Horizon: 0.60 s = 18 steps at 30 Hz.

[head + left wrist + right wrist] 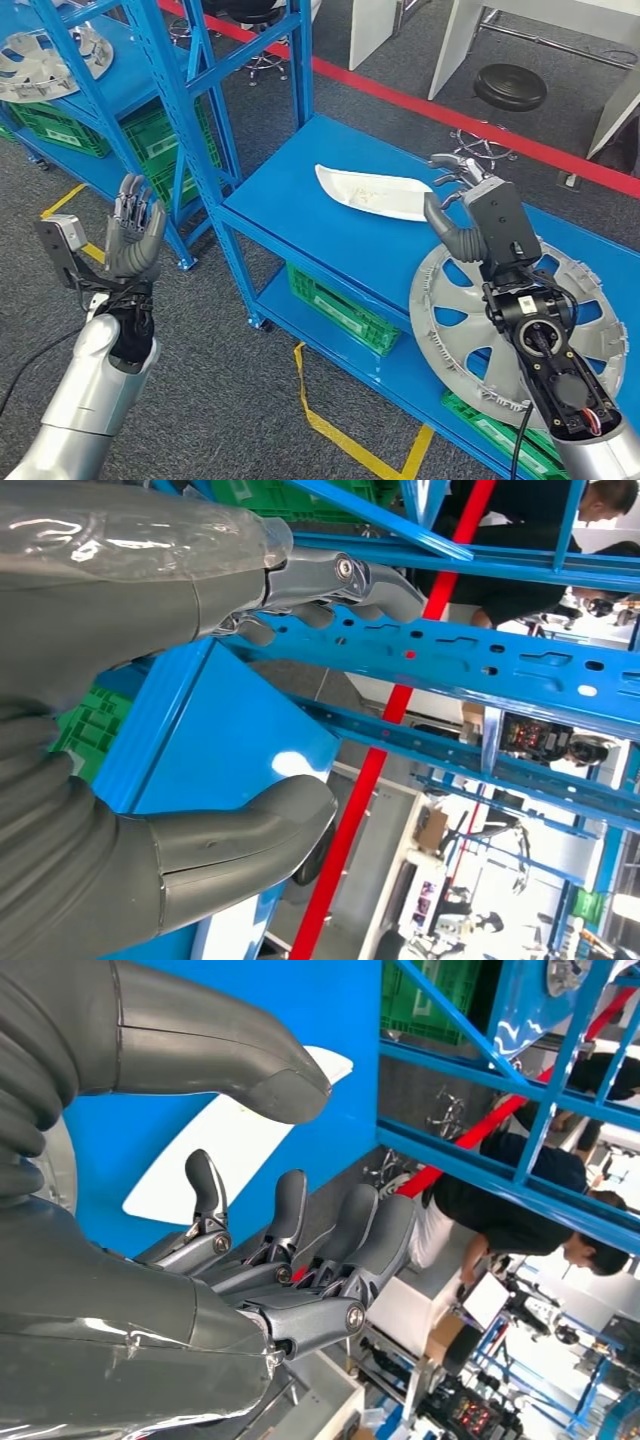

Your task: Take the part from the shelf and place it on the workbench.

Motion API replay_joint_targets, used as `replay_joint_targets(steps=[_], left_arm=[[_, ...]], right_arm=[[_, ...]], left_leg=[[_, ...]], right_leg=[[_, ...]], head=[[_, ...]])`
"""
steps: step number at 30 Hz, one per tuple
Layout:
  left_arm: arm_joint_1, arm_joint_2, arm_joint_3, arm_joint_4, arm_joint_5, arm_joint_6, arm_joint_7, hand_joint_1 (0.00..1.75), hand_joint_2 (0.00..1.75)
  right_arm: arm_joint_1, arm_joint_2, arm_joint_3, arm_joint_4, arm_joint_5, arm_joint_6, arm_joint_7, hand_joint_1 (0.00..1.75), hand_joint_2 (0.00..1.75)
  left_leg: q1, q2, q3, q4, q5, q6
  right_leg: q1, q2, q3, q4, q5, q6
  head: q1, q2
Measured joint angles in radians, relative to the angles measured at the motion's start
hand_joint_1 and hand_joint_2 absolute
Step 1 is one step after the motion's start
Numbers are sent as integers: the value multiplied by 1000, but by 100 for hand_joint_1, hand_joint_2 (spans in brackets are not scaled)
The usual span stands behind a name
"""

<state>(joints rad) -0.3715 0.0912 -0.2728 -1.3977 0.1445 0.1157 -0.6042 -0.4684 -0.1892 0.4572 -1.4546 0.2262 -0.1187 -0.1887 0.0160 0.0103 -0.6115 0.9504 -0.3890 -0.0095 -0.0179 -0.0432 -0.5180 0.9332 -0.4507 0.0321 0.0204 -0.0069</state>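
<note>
The white part (375, 192) lies flat on the blue shelf (302, 190), just ahead of your empty, spread right hand (453, 190), so lower the fingers (287, 1205) over its near edge before closing, and keep the raised, empty left hand (134, 232) away.

bright, even light; glare on the blue shelf (290, 763); blown-out wrist-view backgrounds
</note>
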Motion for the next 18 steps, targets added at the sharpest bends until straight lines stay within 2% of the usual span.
replay_joint_targets(steps=[12, 18], left_arm=[[-15, 0, 0, 6, -1, 2, 0, 0, 175], [-19, 0, 0, 12, 2, 10, -1, 0, 175]], right_arm=[[3, 0, -11, -10, 0, 4, 0, 175, 175], [2, 0, -12, -11, -4, 19, -1, 175, 175]], left_leg=[[0, 0, 0, 0, 0, 0], [-6, 0, 0, 1, -1, 0]], right_leg=[[0, 0, 0, 0, 0, 0], [-1, 0, 1, 0, 0, 0]], head=[[0, 0], [-1, 0]])
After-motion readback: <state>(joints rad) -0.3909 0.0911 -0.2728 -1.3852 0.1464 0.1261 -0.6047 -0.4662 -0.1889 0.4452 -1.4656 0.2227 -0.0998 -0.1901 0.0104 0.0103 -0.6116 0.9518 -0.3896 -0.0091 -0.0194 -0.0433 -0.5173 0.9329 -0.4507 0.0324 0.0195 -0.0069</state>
